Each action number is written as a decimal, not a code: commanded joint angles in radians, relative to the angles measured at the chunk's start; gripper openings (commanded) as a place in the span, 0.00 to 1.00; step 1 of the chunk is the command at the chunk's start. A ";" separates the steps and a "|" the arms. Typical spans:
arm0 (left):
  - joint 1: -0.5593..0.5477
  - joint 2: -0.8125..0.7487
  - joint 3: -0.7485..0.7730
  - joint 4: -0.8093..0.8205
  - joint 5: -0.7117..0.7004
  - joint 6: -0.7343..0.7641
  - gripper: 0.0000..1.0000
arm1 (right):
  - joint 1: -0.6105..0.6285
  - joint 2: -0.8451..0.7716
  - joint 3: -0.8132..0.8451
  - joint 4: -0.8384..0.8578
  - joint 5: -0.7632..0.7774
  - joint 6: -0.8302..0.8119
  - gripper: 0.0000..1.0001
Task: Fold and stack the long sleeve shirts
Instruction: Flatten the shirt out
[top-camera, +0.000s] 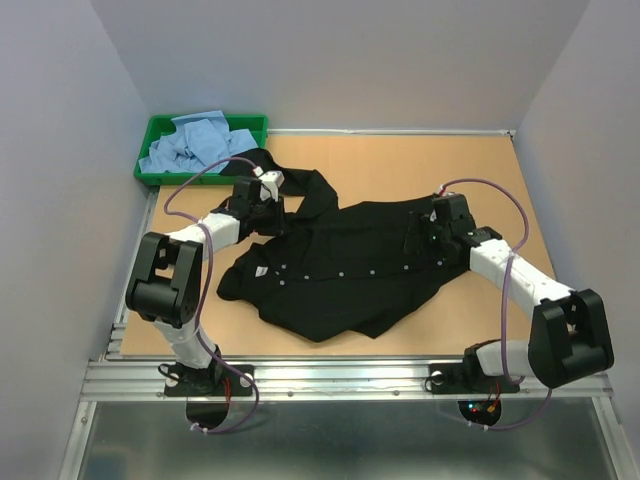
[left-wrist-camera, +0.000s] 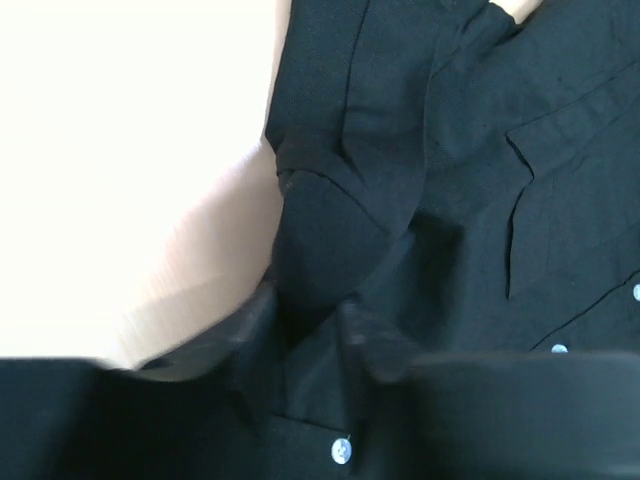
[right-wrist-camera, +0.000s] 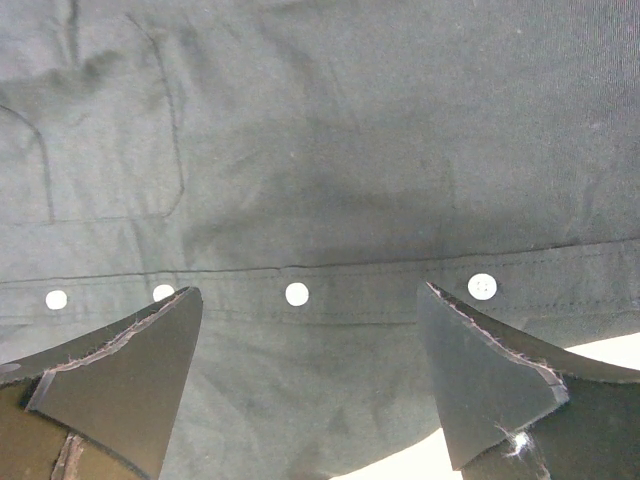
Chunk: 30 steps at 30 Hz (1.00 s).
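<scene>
A black shirt is lying spread and rumpled across the middle of a tan worktop, front side up, with a row of pale buttons running along its placket. My left hand is reaching down onto the shirt's far left part, where the cloth is bunching near the collar and sleeve. In the left wrist view its fingers are showing dark and blurred, standing fairly narrow, with a rounded fold of black cloth sitting between them. I cannot tell whether they are actually pinching it. My right hand is hovering over the shirt's right side. Its fingers are standing wide apart, straddling the button row from above and holding nothing. A sliver of bare worktop is showing past the shirt's edge by the right finger. At the far left corner, a green tray is holding crumpled light blue shirts. One edge of the black shirt is lying over the tray's near right corner.
</scene>
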<state>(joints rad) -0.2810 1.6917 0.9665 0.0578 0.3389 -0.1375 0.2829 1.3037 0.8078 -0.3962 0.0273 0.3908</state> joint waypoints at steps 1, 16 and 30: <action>-0.010 0.000 0.031 0.019 0.011 0.036 0.25 | 0.006 0.022 0.047 0.002 0.037 -0.030 0.93; -0.037 -0.122 0.038 -0.119 -0.040 -0.004 0.00 | -0.128 0.298 0.421 0.002 0.226 -0.213 0.86; -0.040 -0.191 0.012 -0.173 -0.083 -0.043 0.00 | -0.315 0.687 0.737 0.010 0.056 -0.354 0.77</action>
<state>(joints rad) -0.3149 1.5394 0.9672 -0.0864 0.2756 -0.1719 -0.0097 1.9400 1.4433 -0.4053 0.1768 0.1101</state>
